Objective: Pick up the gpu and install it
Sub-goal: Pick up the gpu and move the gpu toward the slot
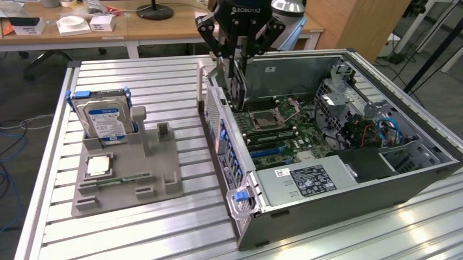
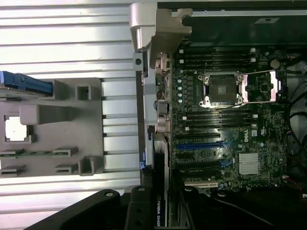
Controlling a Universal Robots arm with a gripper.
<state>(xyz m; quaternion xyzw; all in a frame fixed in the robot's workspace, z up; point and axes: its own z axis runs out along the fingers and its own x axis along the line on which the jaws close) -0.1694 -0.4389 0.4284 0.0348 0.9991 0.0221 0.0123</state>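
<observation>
The gpu [image 1: 237, 86], a thin dark card with a silver bracket along one end, hangs on edge from my gripper [image 1: 233, 54], which is shut on its top edge. The card is over the open computer case [image 1: 405, 179], close to the case's wall on the exterior view's left, above the motherboard [image 1: 285, 132]. In the wrist view the gpu [image 2: 160, 191] is edge-on between my fingers [image 2: 139, 211], with white lettering on its rim. Its lower edge hangs well above the blue expansion slots [image 2: 199, 145]. It does not touch a slot.
A grey parts holder [image 1: 162, 179] on the slatted table carries a silver hard drive [image 1: 105, 119], a processor chip [image 1: 99, 165] and a narrow green memory stick [image 1: 119, 181]. Inside the case are the processor socket [image 1: 264, 119], the power supply [image 1: 307, 179] and cables [image 1: 387, 130].
</observation>
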